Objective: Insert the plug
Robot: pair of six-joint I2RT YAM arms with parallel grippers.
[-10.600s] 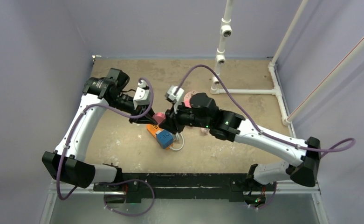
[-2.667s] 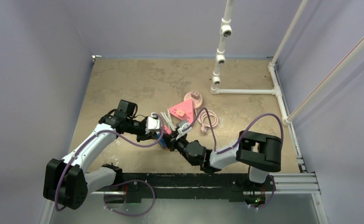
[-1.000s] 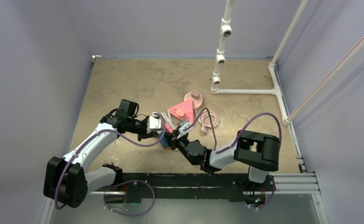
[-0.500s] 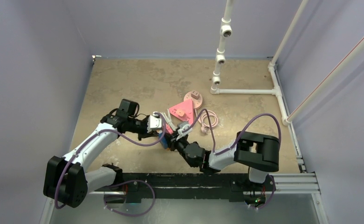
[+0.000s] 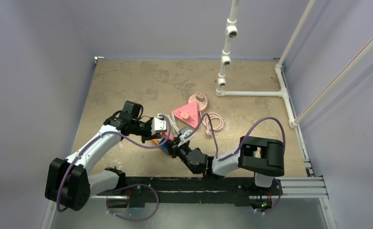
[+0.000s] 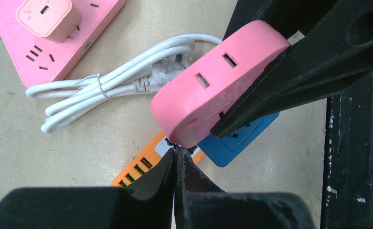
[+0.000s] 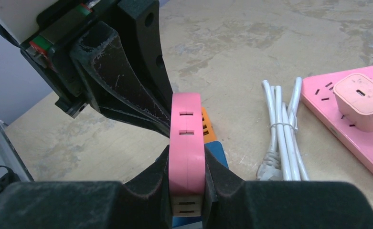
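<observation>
My right gripper point(image 7: 187, 177) is shut on a rounded pink plug block point(image 7: 187, 138) and holds it on edge just above an orange and blue power strip point(image 7: 208, 125) lying on the table. From the left wrist view the pink plug block point(image 6: 213, 81) hangs over the strip's blue end point(image 6: 237, 138), with the orange end point(image 6: 136, 167) beside it. My left gripper point(image 6: 177, 151) is shut with nothing visible between its tips. Those tips sit right under the plug's lower end. From above, both grippers meet over the strip point(image 5: 164, 147).
A bundled white cable point(image 6: 117, 81) lies beside the strip. Behind it are a pink triangular power strip point(image 5: 186, 114) with a pink charger point(image 7: 361, 100) plugged in, and a coiled pink cable point(image 5: 214, 122). A white pipe frame point(image 5: 227, 57) stands at the back right.
My left gripper's jaws have closed the last small gap. The right forearm has shifted slightly left and nearer, with the pink plug still in its grip.
</observation>
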